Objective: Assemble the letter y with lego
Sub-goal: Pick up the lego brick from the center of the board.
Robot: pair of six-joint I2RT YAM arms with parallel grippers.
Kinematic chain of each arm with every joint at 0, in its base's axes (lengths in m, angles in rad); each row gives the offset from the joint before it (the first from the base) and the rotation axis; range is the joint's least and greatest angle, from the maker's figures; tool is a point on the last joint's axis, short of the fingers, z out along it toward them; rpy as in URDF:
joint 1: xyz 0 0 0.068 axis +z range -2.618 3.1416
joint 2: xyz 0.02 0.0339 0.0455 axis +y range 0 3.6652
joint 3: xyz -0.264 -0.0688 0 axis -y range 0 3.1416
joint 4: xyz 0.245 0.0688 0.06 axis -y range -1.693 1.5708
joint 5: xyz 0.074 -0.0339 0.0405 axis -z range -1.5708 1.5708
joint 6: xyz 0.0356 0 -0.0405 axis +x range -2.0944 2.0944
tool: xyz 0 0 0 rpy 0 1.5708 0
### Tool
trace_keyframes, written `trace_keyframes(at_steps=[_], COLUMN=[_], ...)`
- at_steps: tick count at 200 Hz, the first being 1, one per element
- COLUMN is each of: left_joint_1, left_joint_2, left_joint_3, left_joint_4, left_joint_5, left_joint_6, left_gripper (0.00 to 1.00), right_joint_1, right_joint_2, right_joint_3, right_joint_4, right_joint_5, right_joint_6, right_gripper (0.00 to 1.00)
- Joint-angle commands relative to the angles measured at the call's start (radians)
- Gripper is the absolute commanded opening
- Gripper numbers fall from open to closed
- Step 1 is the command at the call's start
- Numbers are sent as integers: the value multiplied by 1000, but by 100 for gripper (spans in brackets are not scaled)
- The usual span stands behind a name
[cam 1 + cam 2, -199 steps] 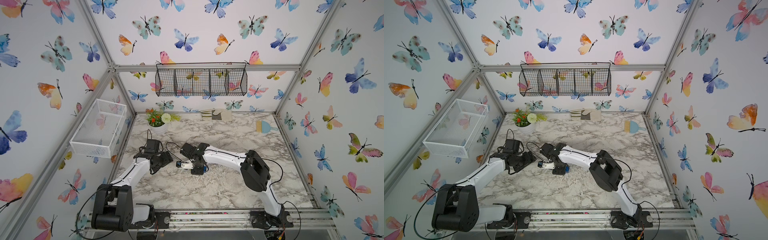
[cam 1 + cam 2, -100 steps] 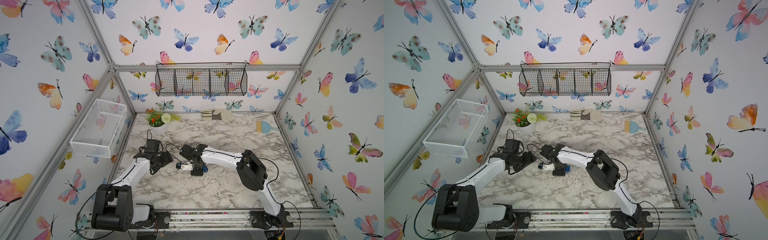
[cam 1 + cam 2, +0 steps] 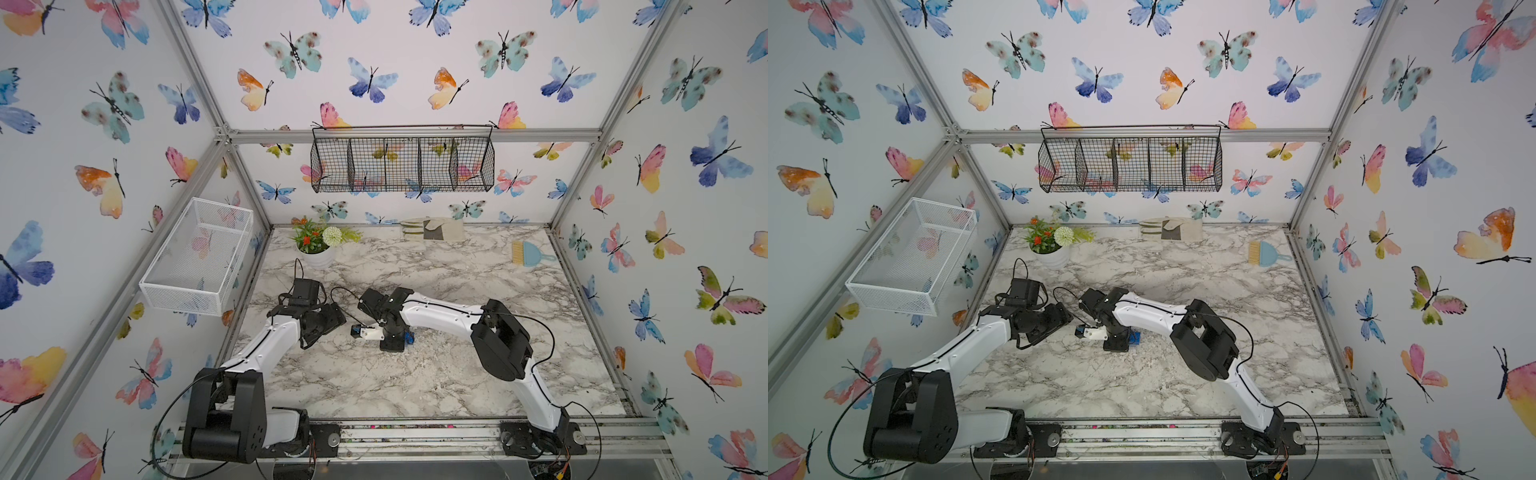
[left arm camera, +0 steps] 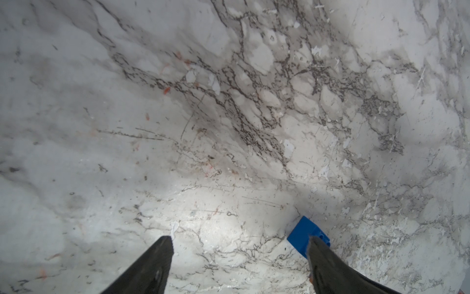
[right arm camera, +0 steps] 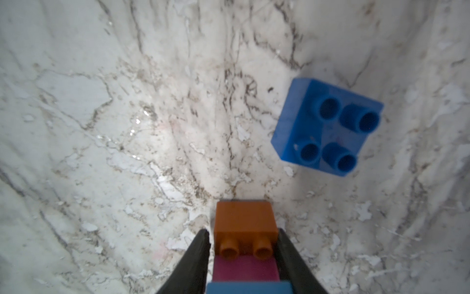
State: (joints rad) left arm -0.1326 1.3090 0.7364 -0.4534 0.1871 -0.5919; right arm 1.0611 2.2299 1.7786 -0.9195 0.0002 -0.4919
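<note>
Orange-pink-blue stack [image 5: 244, 244] | long axis along right fingers [image 5: 195, 262] | orange end outermost

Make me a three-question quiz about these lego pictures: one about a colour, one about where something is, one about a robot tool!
1. The brick stack in the right tool ends in which colour? A green, B orange, C yellow
2. Where is the loose dark blue brick? A lying on the marble table, B stuck onto the brick stack, C between the right tool's fingers
3. How is the left tool? A shut on the brick stack, B shut and empty, C open

Answers: B, the orange brick sits at the stack's far end. A, it lies alone on the table, apart from the stack. C, its fingers stand wide apart.
</note>
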Motion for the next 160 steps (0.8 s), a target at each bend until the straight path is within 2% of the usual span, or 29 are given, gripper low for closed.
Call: trace_keyframes(at_steps=[1, 29, 75, 99, 113, 130, 160], left_joint_1=[-2, -3, -4, -5, -13, -53, -165], left_joint_2=[-10, -12, -9, -7, -1, 13, 91], left_joint_3=[-12, -11, -3, -2, -3, -2, 13], left_joint_4=[-6, -7, -12, -11, -7, 5, 34], left_joint_5=[-18, -16, -16, -15, -16, -27, -64], left_joint_6=[-3, -3, 0, 7, 16, 31, 21], left_gripper=[84, 84, 84, 84, 84, 84, 83], right_joint_1=[4, 4, 4, 3, 2, -14, -113], right_joint_2=[35, 42, 39, 26, 1, -40, -94], right_joint_3=[21, 31, 38, 39, 30, 10, 20], right_joint_4=[-38, -46, -48, -50, -45, -28, -64], right_joint_5=[-19, -22, -19, 4, 64, 150, 225], right_joint_6=[9, 9, 14, 24, 41, 85, 220], right_gripper=[41, 36, 22, 21, 20, 18, 15])
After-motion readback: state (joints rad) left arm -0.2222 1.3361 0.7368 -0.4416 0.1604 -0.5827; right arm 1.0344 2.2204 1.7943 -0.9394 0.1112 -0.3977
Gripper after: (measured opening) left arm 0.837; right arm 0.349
